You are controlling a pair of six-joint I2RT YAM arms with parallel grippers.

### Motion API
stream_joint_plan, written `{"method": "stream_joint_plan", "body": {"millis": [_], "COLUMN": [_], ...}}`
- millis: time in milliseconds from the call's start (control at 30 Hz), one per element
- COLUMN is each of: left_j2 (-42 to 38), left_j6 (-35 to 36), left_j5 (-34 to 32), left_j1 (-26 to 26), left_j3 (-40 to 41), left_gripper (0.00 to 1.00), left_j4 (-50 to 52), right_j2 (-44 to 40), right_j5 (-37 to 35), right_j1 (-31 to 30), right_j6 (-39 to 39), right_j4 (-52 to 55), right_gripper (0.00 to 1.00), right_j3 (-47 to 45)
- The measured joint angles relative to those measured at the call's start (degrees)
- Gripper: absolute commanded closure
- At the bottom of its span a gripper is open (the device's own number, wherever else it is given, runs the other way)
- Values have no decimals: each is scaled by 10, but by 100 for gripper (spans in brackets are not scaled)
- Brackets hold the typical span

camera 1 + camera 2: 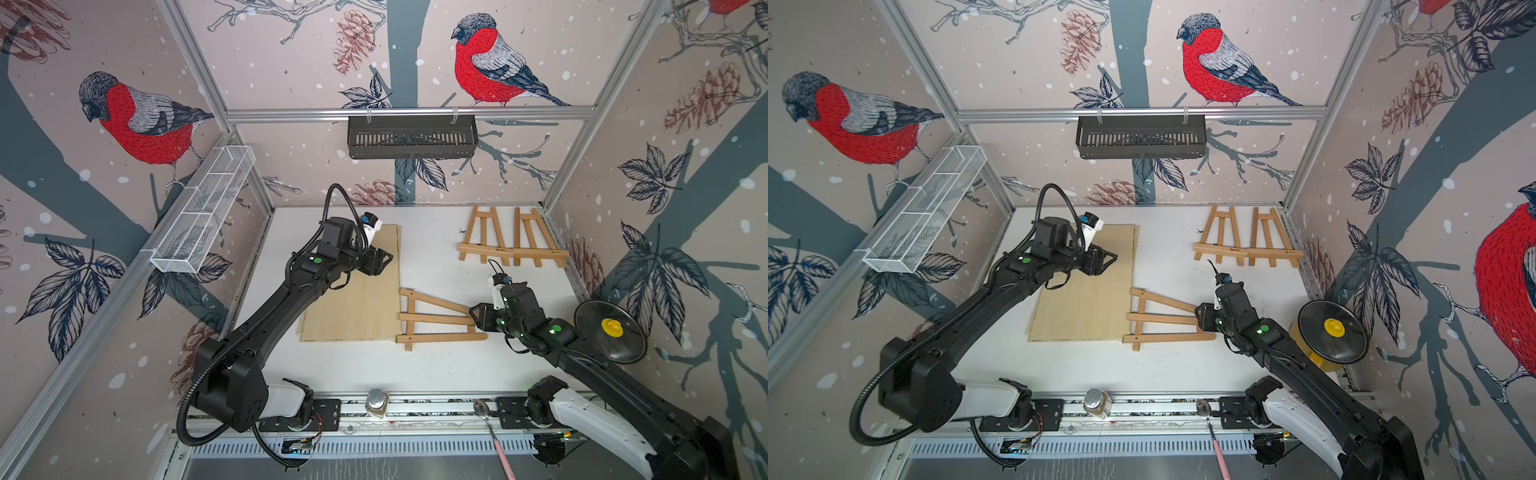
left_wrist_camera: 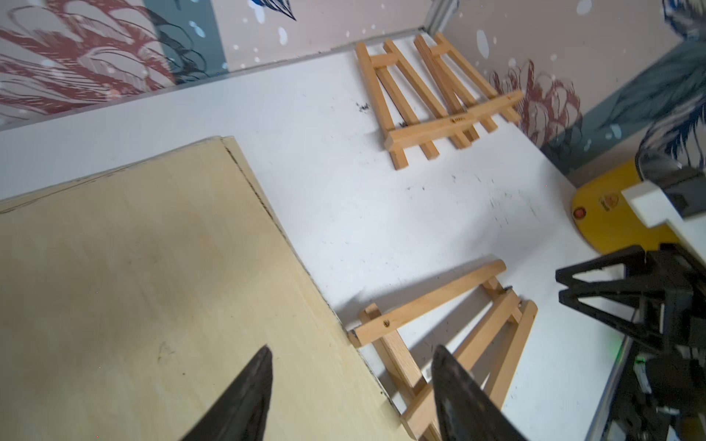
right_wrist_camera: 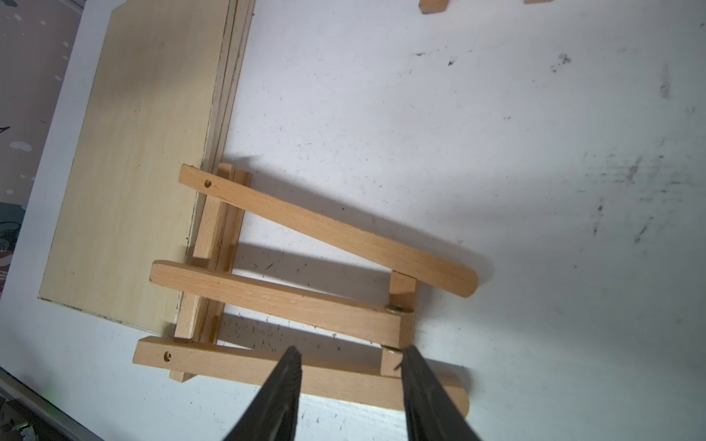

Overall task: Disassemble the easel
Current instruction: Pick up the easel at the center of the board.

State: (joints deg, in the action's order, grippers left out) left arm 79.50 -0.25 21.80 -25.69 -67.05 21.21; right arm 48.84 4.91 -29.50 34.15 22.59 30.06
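Right wrist: right gripper fingers open over flat light-wood easel hinge, probably pre-grasp; left gripper fingers open, empty, above pale plywood board.

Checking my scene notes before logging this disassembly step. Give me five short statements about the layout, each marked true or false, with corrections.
1. The wooden board lies flat on the table. True.
2. The left gripper holds the board. False: it hovers over the board, open and empty.
3. Two small easels lie side by side at the table's far edge. True.
4. The easel beside the board stands upright. False: it lies flat.
5. The right gripper is shut on a pan lid. False: it is open, at the easel's hinged end.
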Motion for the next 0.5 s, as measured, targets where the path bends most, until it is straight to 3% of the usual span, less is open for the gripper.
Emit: {"method": "stream_joint_plan", "body": {"millis": [167, 500], "left_j2": [28, 103], "left_j6": [30, 29], "left_j5": [-30, -111], "left_j1": [-97, -260], "left_j3": [-35, -56], "left_gripper": [54, 53], "left_j4": [69, 110], "right_j2": [0, 21], "right_j5": [0, 28], "right_j1": [26, 149], "right_j6": [1, -45], "right_j4": [-8, -54], "right_gripper": [51, 51], "right_j3": [4, 66]}}
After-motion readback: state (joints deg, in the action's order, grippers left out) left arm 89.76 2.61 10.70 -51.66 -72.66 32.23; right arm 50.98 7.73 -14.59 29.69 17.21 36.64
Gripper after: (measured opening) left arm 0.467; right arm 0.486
